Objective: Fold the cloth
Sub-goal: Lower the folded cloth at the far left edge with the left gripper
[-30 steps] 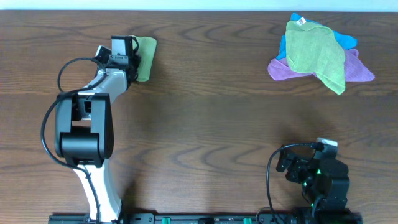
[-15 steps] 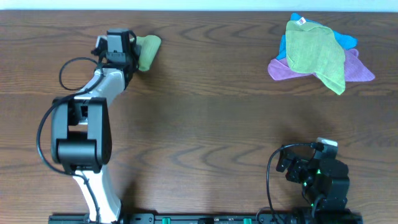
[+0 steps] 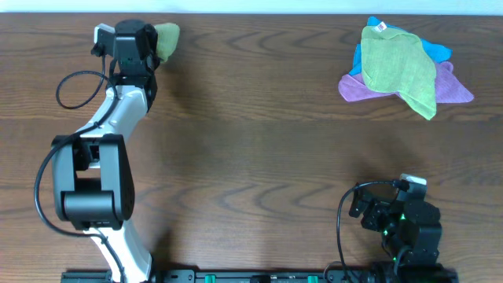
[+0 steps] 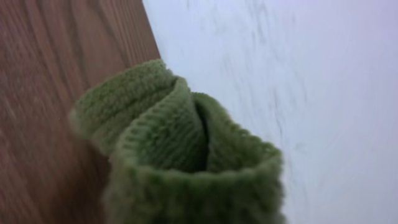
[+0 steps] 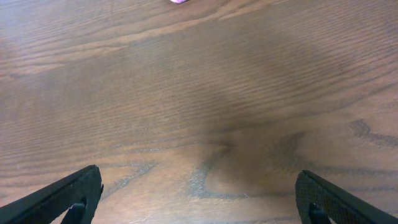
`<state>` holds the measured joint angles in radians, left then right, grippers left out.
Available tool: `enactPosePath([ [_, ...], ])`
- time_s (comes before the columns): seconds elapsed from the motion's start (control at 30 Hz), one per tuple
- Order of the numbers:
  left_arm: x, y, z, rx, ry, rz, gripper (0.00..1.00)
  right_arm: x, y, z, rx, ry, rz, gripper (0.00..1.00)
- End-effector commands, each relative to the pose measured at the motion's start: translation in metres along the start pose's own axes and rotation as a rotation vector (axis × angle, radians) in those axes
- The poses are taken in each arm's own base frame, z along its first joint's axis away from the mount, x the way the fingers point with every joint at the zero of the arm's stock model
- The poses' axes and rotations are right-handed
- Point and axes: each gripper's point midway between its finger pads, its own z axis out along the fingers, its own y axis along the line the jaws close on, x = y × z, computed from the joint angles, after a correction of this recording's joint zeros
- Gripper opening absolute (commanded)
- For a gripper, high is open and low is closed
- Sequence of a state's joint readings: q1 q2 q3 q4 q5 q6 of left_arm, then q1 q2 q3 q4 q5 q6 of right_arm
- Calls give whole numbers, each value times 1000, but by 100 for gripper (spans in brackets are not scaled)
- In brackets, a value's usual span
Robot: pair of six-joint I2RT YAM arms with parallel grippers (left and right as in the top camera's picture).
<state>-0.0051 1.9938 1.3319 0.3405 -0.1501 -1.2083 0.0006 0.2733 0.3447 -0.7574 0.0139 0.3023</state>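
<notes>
The cloth (image 3: 167,38) is a lime-green bundle, folded over on itself, at the far left by the table's back edge. My left gripper (image 3: 149,45) is shut on it. In the left wrist view the cloth (image 4: 186,149) fills the lower middle as a curled fold and hides the fingers. It hangs over the line where the wood meets a white surface. My right gripper (image 5: 198,179) stands open well above bare wood at the front right, with nothing between its fingers (image 5: 81,186).
A pile of cloths (image 3: 401,67) lies at the back right: an olive-green one with a small tag on top, over purple and blue ones. The right arm (image 3: 397,220) sits at the front right. The table's back edge (image 3: 251,13) runs just behind the held cloth.
My left gripper has closed on the cloth and carried it left and toward the back edge. The right arm has not moved.
</notes>
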Motion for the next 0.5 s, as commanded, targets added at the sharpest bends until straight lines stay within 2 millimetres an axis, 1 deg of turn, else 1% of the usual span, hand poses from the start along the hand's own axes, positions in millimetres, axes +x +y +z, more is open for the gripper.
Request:
enactPosePath([
  [0.0, -2, 8, 15, 20, -44, 21, 6, 2, 2, 1, -9, 2, -16, 99],
  [0.07, -4, -2, 19, 84, -66, 44, 6, 2, 2, 1, -9, 2, -16, 99],
  [0.1, -4, -3, 22, 103, -72, 43, 6, 2, 2, 1, -9, 2, -16, 99],
  [0.17, 3, 4, 28, 100, -57, 47, 6, 2, 2, 1, -9, 2, -16, 99],
  [0.27, 18, 28, 34, 30, -10, 67, 6, 2, 2, 1, -9, 2, -16, 99],
  [0.33, 28, 50, 36, -49, 18, 87, 6, 2, 2, 1, -9, 2, -16, 99],
  [0.37, 31, 63, 35, -99, 35, 98, 6, 2, 2, 1, -9, 2, -16, 99],
  [0.47, 38, 93, 30, -218, 70, 125, 6, 2, 2, 1, -9, 1, -16, 99],
])
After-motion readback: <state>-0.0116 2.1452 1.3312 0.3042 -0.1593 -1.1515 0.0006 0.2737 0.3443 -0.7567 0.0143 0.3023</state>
